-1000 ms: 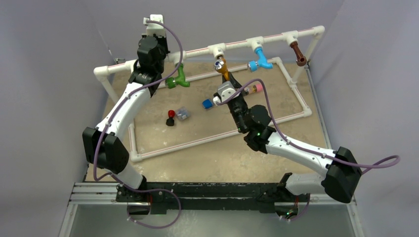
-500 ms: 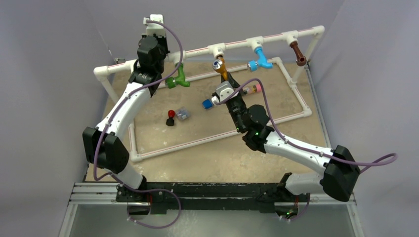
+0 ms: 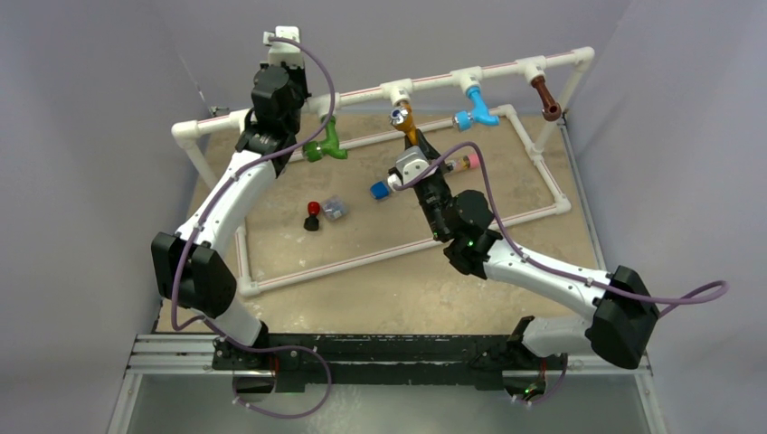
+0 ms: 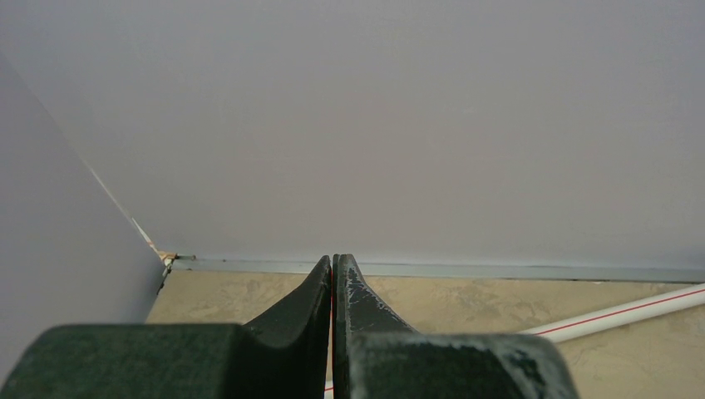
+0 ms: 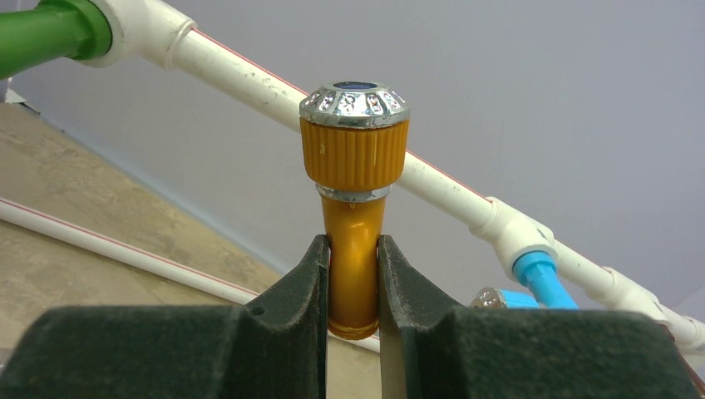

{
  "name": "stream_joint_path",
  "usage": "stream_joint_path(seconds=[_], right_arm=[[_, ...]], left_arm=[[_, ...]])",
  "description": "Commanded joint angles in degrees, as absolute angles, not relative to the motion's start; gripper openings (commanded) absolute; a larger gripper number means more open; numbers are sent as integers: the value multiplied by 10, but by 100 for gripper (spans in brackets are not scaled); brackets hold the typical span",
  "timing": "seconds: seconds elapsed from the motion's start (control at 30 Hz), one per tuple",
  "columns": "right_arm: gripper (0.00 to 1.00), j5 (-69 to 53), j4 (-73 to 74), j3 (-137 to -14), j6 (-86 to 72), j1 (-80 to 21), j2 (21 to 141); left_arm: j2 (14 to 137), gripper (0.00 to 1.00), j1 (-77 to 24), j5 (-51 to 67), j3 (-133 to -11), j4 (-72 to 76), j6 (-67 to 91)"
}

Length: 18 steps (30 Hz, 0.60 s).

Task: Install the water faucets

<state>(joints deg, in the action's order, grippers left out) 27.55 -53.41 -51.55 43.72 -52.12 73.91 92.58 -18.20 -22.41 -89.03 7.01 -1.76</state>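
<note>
My right gripper is shut on the stem of an orange water faucet. Its ridged collar and silver cap stand above my fingers, in front of the white pipe rail. From above, the orange faucet hangs just below a white tee, with the right gripper under it. A green faucet, a blue faucet and a brown faucet hang from other tees on the rail. My left gripper is shut on nothing and faces the back wall.
On the tan floor lie a red-and-black piece, a small grey block, a blue cube and a pink-and-brown cylinder. A low white pipe frame borders the floor. The left arm stands by the rail's left end.
My right gripper has barely moved, still holding the orange faucet. The left arm has not moved.
</note>
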Motion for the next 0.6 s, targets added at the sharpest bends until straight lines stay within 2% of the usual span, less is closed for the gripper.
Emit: stream_joint_path(seconds=[0.0, 0.57], right_arm=[[0, 279, -574, -541, 439, -524, 743], [0, 283, -583, -548, 428, -524, 776]], left_arm=[[957, 0, -186, -213, -874, -18, -29], [959, 0, -187, -207, -874, -19, -30]])
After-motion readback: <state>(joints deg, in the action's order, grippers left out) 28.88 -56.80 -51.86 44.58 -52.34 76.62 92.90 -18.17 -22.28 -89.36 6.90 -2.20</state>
